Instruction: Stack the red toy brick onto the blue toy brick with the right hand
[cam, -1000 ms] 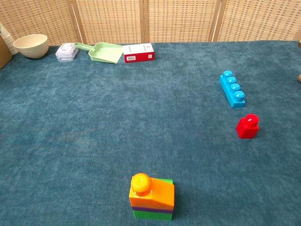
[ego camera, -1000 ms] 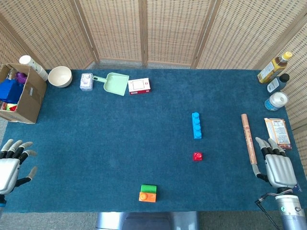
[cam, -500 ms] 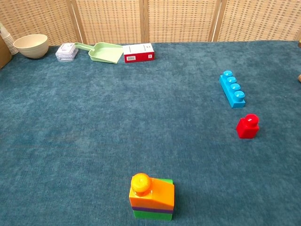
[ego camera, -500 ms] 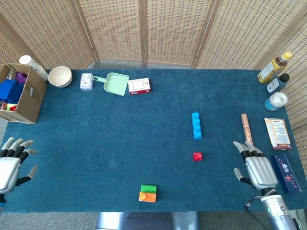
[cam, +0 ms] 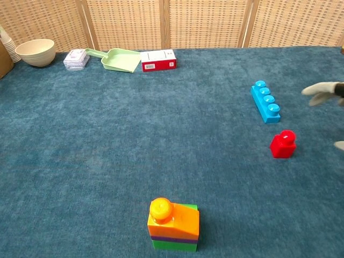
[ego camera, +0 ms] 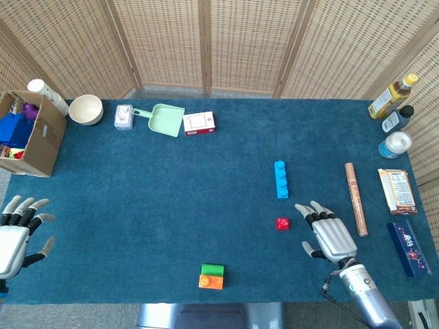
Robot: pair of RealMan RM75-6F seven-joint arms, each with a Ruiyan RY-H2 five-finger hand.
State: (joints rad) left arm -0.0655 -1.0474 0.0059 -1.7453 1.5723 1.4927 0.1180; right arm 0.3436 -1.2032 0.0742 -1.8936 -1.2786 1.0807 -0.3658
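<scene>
Both hands, left hand point(ego camera: 15, 236) and right hand point(ego camera: 330, 233), are silver-grey with dark-jointed, pale-tipped fingers point(ego camera: 312, 218).

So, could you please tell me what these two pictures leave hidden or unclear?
- Right robot hand: the chest view's right edge cuts off all but blurred fingertips.
- Left robot hand: partly cut by the head view's left edge, absent from the chest view.
- Cardboard box: contents half hidden by its flaps, head view.
- Red-and-white box: print too small to read.
</scene>
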